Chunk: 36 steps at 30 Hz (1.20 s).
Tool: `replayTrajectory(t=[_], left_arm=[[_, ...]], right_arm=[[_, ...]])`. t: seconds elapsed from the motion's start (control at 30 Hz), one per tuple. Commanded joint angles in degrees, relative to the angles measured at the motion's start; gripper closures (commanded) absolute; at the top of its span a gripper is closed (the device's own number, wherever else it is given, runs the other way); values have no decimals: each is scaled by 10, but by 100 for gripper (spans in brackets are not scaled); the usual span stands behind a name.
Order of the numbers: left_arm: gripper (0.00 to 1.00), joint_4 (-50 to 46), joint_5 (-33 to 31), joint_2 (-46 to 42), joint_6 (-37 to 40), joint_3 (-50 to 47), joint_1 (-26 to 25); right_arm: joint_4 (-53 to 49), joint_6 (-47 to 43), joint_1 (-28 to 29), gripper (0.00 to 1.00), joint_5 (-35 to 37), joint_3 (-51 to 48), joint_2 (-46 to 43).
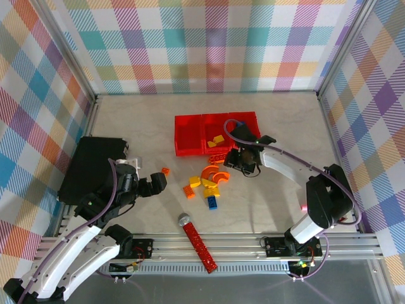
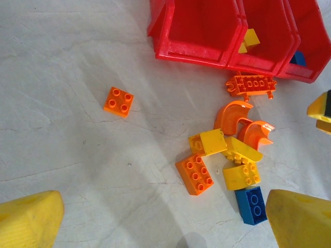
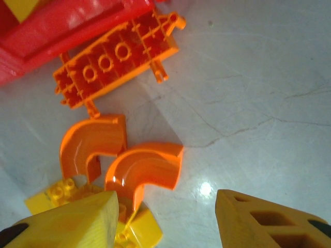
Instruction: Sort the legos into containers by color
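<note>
From above: the containers [image 1: 190, 136], three red bins in a row, sit mid-table, and the legos [image 1: 211, 180] lie heaped just in front of them, with a lone orange brick [image 1: 165, 171] off to the containers' front-left. The right gripper [image 1: 242, 159] hangs at the containers' front edge, below the right-hand bin. The left gripper [image 1: 158, 183] sits well out to their front-left, beside a black case [image 1: 92, 168]. A red stick [image 1: 197, 244] lies far in front of the containers. Over to the left wrist: the claw is spread wide, yellow fingers [image 2: 28, 219] at the bottom corners, nothing between them but table [image 2: 77, 170]. A yellow piece [image 2: 251, 39] shows in the middle bin and a bit of blue [image 2: 298, 58] in the right one. A flat orange plate [image 2: 250, 85] lies just in front of the containers, then two orange arches [image 2: 232, 116], yellow bricks [image 2: 212, 142], and a blue brick [image 2: 252, 205] farthest out. Right wrist now: jaws apart, gripping nothing, fingertips [image 3: 67, 225] near the arches on the side away from the containers, the plate just beside the container wall.
</note>
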Motion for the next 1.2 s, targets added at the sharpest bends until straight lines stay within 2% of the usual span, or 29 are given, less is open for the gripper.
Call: replayTrajectory(t=[0.0, 0.13, 0.33, 0.53, 0.63, 0.83, 0.93, 1.07, 1.17], left_arm=[[0, 3, 3, -2, -7, -11, -9], [0, 6, 6, -4, -10, -16, -9], [0, 9, 6, -11, -9, -17, -9], [0, 14, 13, -9, -3, -17, -9], [0, 15, 24, 11, 4, -6, -9], [0, 26, 84, 116, 66, 53, -20], [0, 58, 135, 163, 130, 79, -41], [0, 55, 156, 243, 225, 138, -65], [0, 40, 129, 304, 312, 185, -81]], right_arm=[[62, 83, 6, 47, 24, -19, 15], [102, 137, 18, 51, 47, -24, 31], [111, 196, 37, 56, 74, -3, 68], [112, 206, 47, 59, 100, 9, 77], [115, 177, 47, 58, 116, -2, 43], [39, 71, 40, 53, 175, -5, -68], [8, 9, 16, 50, 169, -8, -128], [-23, -61, -26, 44, 135, -15, -191], [-34, -105, -43, 43, 124, -19, -224]])
